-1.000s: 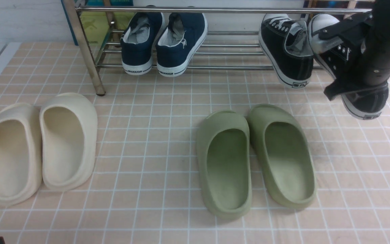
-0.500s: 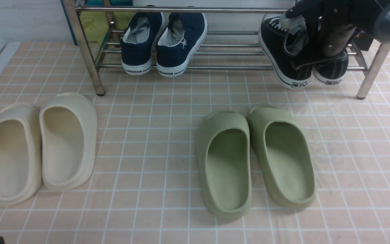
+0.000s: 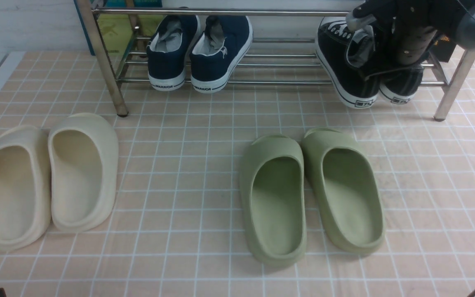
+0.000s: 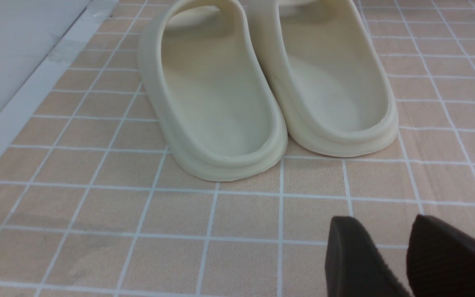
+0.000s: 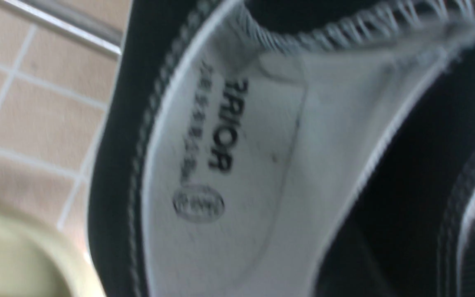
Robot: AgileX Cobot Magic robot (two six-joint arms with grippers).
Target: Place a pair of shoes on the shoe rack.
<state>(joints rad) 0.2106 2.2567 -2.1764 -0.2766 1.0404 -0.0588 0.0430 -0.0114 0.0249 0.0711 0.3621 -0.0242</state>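
Note:
The shoe rack [image 3: 262, 12] runs across the back of the front view. One black sneaker [image 3: 344, 66] leans on its bars at the right, heel toward me. The second black sneaker [image 3: 402, 86] sits just right of it on the bars, mostly hidden by my right arm. My right gripper [image 3: 402, 51] is letting go of this second sneaker's collar. The right wrist view shows its grey lining [image 5: 241, 165], with the shoe's wall between my right gripper's [image 5: 447, 247] jaws. My left gripper [image 4: 386, 231] is open and empty, low over the floor near the cream slides [image 4: 270, 82].
Navy WARRIOR sneakers [image 3: 198, 53] sit on the rack's left part. Green slides [image 3: 311, 194] lie on the tiled floor in front of the black sneakers. Cream slides [image 3: 48, 177] lie at the left. The rack's right leg [image 3: 454, 86] stands beside my right arm.
My right gripper carried the second black sneaker from the right, in front of the rack, up and left onto the bars beside the first. The left arm has not moved.

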